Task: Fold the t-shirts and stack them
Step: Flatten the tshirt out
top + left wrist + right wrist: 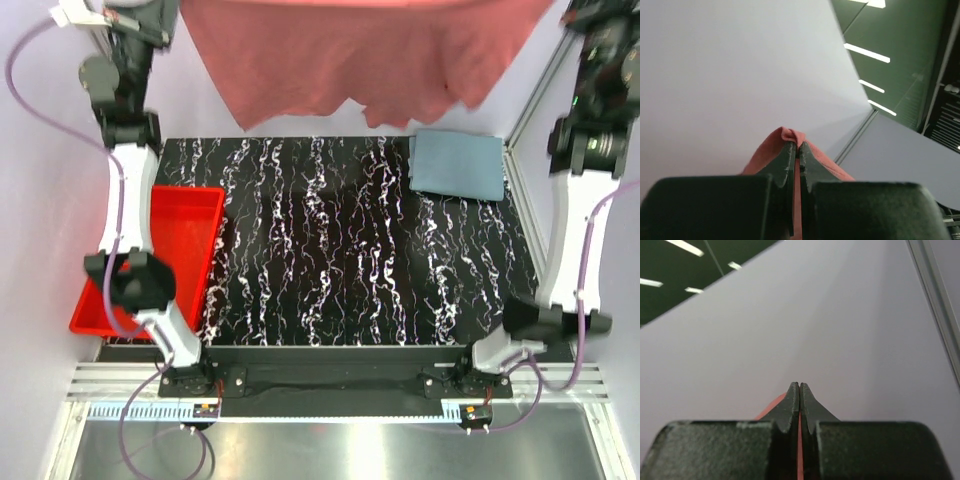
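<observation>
A salmon-pink t-shirt point(350, 50) hangs spread across the top of the overhead view, held up high above the table, its lower edge dangling over the far side. Both arms reach up to its upper corners, beyond the picture's top edge. In the left wrist view my left gripper point(799, 145) is shut on a bunched fold of the pink shirt point(790, 135). My right gripper point(799, 385) is shut too, with pink cloth point(771, 406) showing between and beside its jaws. A folded grey-blue t-shirt point(458, 165) lies at the table's far right.
A red plastic tray point(190, 215) sits at the left edge of the black marbled table point(330, 260). White walls enclose the left and back. A metal frame post point(530, 100) rises at the far right.
</observation>
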